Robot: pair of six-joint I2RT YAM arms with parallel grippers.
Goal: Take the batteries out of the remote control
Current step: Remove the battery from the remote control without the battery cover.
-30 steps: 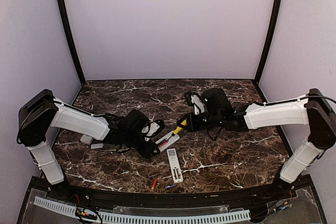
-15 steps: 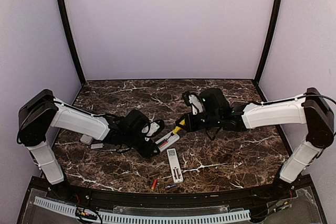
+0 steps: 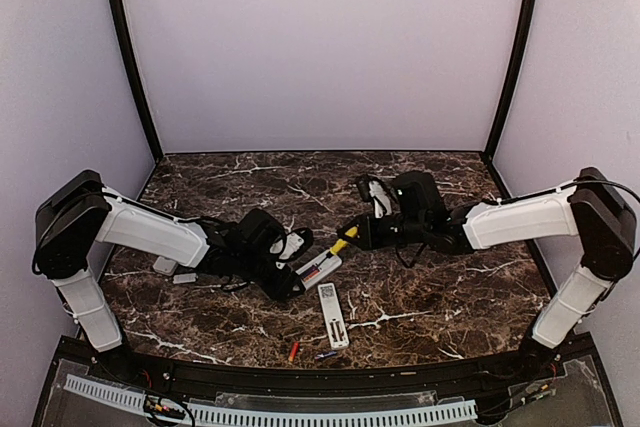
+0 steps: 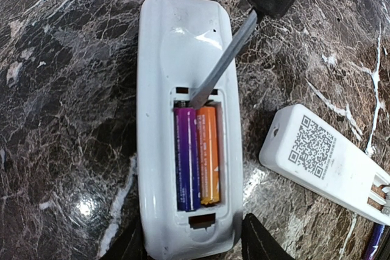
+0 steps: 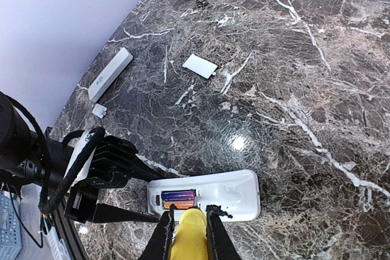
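Noted right arm's wrist nudged slightly rightward against the frame half a second earlier; left arm unchanged. Found left claw (image 4: 192, 249) pinching the remote control (image 4: 183, 59) across its near end, one finger on each long side, with the remote lying back-up on the table (image 3: 450, 287). Saw battery bay uncovered, with two batteries (image 4: 186, 156) seated side by side inside, one purple, one orange. Found right claw (image 5: 187, 235) pressed onto the yellow handle of a screwdriver (image 4: 226, 58); black collar and grey shaft slanted down, tip set into the bay's far end at the top of the two cells. Recorded second remote (image 4: 317, 150), white with a printed code square, lying just beside the held one and not touching it. Spotted two loose cells (image 3: 293, 350) near the table's front edge in the overhead view, one red, one bluish. Logged white cover plate (image 5: 200, 65) lying flat on the marble, well apart from the held remote.
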